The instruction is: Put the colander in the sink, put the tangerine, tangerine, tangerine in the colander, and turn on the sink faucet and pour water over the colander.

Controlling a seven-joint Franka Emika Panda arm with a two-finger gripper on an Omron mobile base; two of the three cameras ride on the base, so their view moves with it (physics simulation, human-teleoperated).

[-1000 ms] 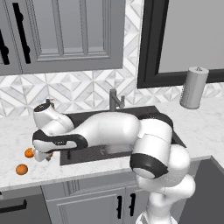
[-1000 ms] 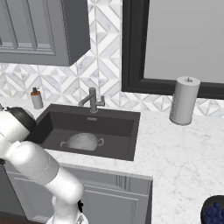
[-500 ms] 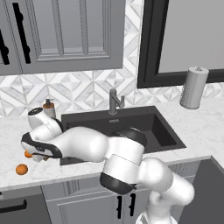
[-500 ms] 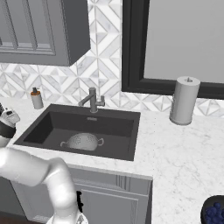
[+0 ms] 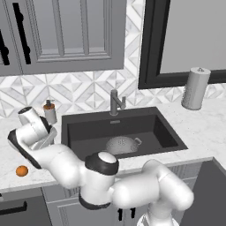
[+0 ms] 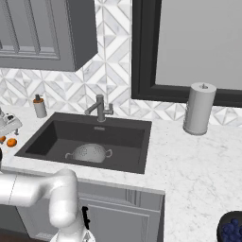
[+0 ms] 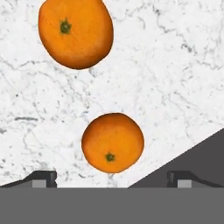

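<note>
The colander [image 5: 122, 145] is sitting on the floor of the sink [image 5: 163, 132], below the sink faucet [image 5: 115, 102]; the right base view is giving the clearer look at it, with its loop handles at the rim [image 6: 90, 152]. The arm is reaching left over the marble counter [image 5: 9, 174], beside the soap bottle [image 5: 50, 112]. In the left base view one tangerine [image 5: 21, 171] is lying on the counter near the front edge, left of the sink. The right base view is showing two orange fruits at its left edge, one [image 6: 11, 142] just beside the hand. The hand view is looking down on two tangerines, one [image 7: 112, 142] lying between the two finger tips and the other [image 7: 75, 31] farther off. The gripper [image 7: 111, 177] is standing wide apart, holding nothing.
</note>
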